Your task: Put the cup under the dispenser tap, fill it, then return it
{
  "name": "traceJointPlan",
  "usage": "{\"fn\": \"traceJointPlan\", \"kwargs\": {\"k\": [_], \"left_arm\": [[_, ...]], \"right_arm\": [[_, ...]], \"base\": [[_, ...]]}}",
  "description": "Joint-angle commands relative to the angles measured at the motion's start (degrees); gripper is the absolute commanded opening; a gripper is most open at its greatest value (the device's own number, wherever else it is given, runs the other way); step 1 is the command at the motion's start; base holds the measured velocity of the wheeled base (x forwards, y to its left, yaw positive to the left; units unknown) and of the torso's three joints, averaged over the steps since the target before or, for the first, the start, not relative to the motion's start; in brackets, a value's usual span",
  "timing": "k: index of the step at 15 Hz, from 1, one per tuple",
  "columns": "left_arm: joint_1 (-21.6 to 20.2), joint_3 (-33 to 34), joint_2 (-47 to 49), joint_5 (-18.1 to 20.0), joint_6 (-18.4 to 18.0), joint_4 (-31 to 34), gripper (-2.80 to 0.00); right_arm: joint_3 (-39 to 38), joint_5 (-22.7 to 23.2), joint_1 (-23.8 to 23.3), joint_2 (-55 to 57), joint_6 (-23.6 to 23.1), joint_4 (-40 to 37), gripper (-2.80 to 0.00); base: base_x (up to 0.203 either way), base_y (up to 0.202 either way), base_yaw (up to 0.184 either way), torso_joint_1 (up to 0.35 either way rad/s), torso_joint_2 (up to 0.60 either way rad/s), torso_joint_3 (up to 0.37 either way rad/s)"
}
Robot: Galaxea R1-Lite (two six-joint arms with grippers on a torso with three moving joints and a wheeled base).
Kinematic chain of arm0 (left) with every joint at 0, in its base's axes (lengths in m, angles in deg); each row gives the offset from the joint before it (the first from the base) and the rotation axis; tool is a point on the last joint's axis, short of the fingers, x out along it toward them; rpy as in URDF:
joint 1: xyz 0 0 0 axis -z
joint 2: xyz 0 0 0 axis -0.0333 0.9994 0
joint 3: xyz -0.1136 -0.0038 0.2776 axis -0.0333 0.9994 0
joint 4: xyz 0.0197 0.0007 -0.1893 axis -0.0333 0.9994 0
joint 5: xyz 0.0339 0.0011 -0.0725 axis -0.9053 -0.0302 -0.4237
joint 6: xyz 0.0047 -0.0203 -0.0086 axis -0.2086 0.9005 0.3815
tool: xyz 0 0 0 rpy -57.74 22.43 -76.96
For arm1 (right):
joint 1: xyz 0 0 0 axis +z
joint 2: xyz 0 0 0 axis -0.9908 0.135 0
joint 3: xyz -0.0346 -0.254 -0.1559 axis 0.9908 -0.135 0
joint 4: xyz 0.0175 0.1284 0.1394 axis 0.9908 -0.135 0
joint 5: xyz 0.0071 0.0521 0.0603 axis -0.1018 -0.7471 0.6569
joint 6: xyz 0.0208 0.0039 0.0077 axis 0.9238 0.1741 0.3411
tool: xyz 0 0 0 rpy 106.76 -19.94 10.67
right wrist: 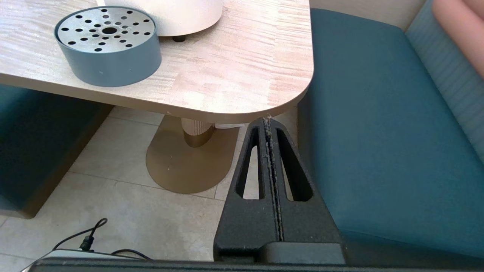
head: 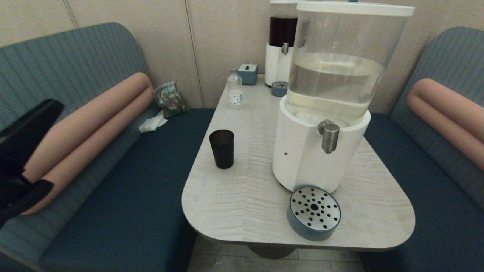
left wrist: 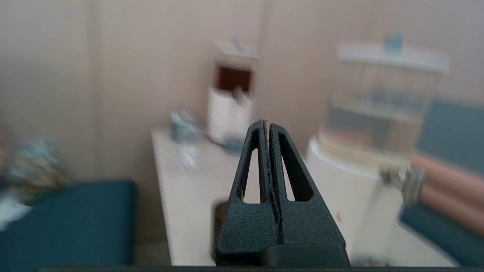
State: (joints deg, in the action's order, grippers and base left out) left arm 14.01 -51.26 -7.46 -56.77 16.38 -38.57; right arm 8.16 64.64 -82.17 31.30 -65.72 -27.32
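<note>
While moving over the left bench, left end effector (left wrist: 267, 124) pressed together, empty; cup (head: 222, 148) upright on table (head: 242, 196), left of tap (head: 330, 138); right end effector (right wrist: 267, 121) pressed together below table corner.

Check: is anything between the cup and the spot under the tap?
Nothing visible. The cup stands alone on the table, left of the dispenser's white base. The tap hangs over the drip tray, with nothing on the tray.
</note>
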Motion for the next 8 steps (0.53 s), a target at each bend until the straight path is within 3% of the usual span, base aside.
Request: {"fn": "traceJointPlan", "kwargs": {"k": [1,4,8], "left_arm": [[-2.62,1.55,-13.05,-1.47,0.58,2.57,-2.8],[-5.49,4.69,-26.84,-2.75,1.19,9.89,-2.8],[-7.33,6.77,-41.35,-2.36,1.61,26.62,-2.8]], "right_arm": [[-0.05,0.05,0.01,-0.09,-0.04,0.0,-2.8],[0.04,0.05,0.01,-0.09,-0.04,0.0,-2.8],[-0.05,0.05,0.01,0.0,-0.04,0.0,-2.8]], "base": [[0.0,0.0,0.0,0.0,0.0,0.0],[0.0,0.0,0.0,0.0,0.0,0.0],[0.0,0.0,0.0,0.0,0.0,0.0]]}}
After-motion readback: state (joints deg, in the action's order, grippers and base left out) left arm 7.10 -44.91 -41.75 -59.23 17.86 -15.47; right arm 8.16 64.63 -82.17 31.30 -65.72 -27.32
